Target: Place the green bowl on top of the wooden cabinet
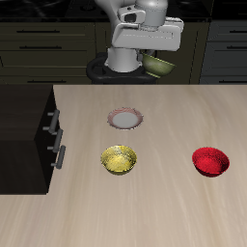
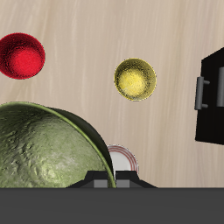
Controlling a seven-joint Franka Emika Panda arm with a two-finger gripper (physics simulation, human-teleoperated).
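The green bowl [image 1: 160, 66] is olive with a mottled inside. It hangs tilted in my gripper [image 1: 151, 58], high above the back of the table. The gripper is shut on the bowl's rim. In the wrist view the green bowl [image 2: 44, 150] fills much of the frame close to the camera, and my fingertips show at its rim. The wooden cabinet [image 1: 23, 123] is very dark, with a flat top and three drawers with silver handles. It stands at the table's side, well apart from the gripper and lower. It also shows in the wrist view [image 2: 214, 98].
A yellow speckled bowl [image 1: 119, 160] [image 2: 135, 79] sits near the table's middle. A red bowl [image 1: 210, 161] [image 2: 22, 55] sits on the far side from the cabinet. A small white plate [image 1: 126, 119] [image 2: 123, 158] lies below the gripper.
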